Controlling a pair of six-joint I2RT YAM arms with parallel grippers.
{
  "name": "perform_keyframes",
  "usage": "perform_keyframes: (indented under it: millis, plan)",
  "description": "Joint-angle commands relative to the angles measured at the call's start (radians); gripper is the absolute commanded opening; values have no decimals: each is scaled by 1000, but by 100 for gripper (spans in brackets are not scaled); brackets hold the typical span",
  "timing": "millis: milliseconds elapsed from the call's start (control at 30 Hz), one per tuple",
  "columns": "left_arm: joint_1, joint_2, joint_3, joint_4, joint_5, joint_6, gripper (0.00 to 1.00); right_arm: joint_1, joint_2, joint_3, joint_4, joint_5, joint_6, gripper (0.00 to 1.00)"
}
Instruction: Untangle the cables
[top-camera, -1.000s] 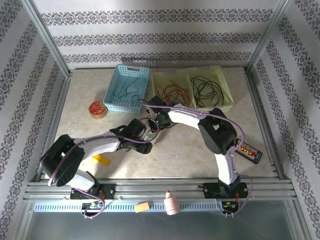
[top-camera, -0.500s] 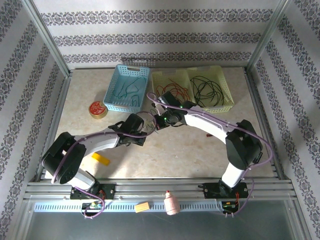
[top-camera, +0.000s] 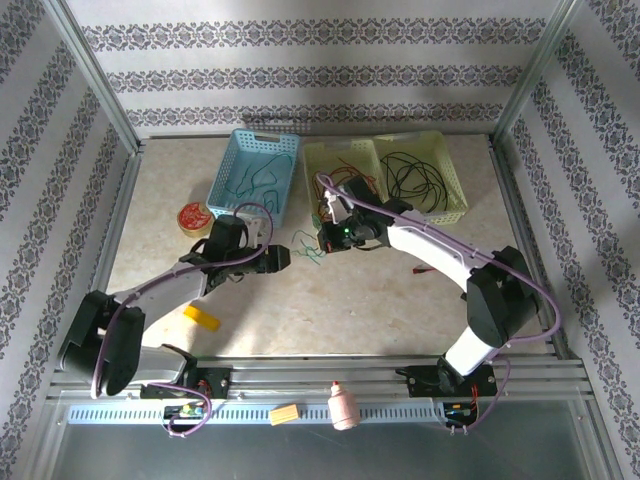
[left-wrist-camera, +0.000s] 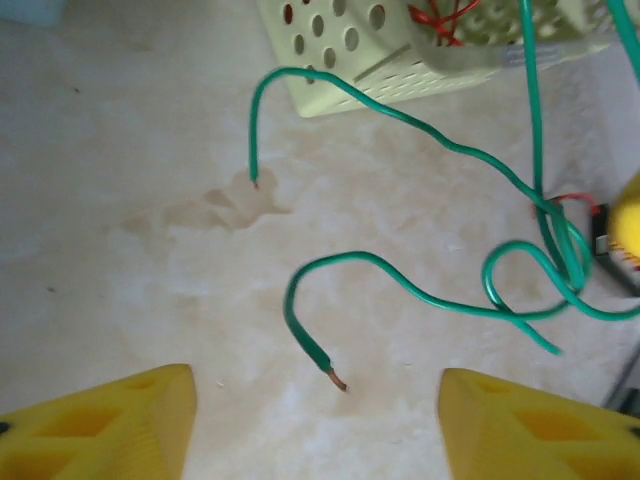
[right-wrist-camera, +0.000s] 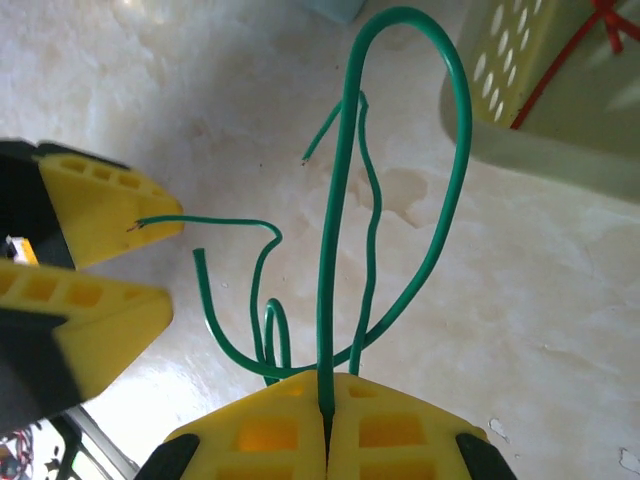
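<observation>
A loopy green cable (top-camera: 308, 247) hangs in the air between my two grippers. My right gripper (right-wrist-camera: 327, 400) is shut on one strand of this green cable (right-wrist-camera: 336, 200), whose loops fan out ahead of it. My left gripper (left-wrist-camera: 315, 430) stands open just left of the tangle, and a bare copper end of the green cable (left-wrist-camera: 425, 297) lies between its yellow fingers (left-wrist-camera: 100, 420), untouched. More cables lie in baskets at the back: green in the blue one (top-camera: 253, 175), red in the left pale green one (top-camera: 340, 170), black in the right one (top-camera: 420, 175).
A red tape roll (top-camera: 195, 218) sits left of the blue basket. A yellow block (top-camera: 202, 318) lies near the left arm. The pale green basket's corner (left-wrist-camera: 380, 50) stands close behind the tangle. A pink bottle (top-camera: 343, 403) and another yellow block (top-camera: 285, 413) rest on the front rail.
My left gripper has risen and shifted a little toward the back. My right gripper has moved up and right toward the baskets with the green cable in it.
</observation>
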Motion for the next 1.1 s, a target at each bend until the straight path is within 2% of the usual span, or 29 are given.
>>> perform_keyframes:
  millis: [0,333,467,533,667,800,833,967,1067]
  plan:
    - [32,-41,-45,88,129,-68,76,-20,-34,-11,50,-80,48,0]
    - [98,-14,-70,335,190,-239,77,-45,-66,-28,86,-145,95,0]
    - [108,31,-70,432,190,-296,71,-48,-83,-38,104,-165,115,0]
    - [109,55,-65,463,189,-313,66,-48,-88,-40,106,-167,118,0]
    - [108,102,-53,495,206,-333,44,-53,-93,-41,113,-164,128,0]
    - [109,116,-57,512,179,-346,9,-54,-89,-44,118,-165,132,0]
    - [108,118,-60,515,172,-347,2,-53,-90,-46,119,-164,132,0]
    - [108,113,-55,471,98,-350,0,-55,-94,-61,120,-143,133,0]
    - [109,81,-33,279,-61,-308,0,-62,-116,-77,115,-76,142,0]
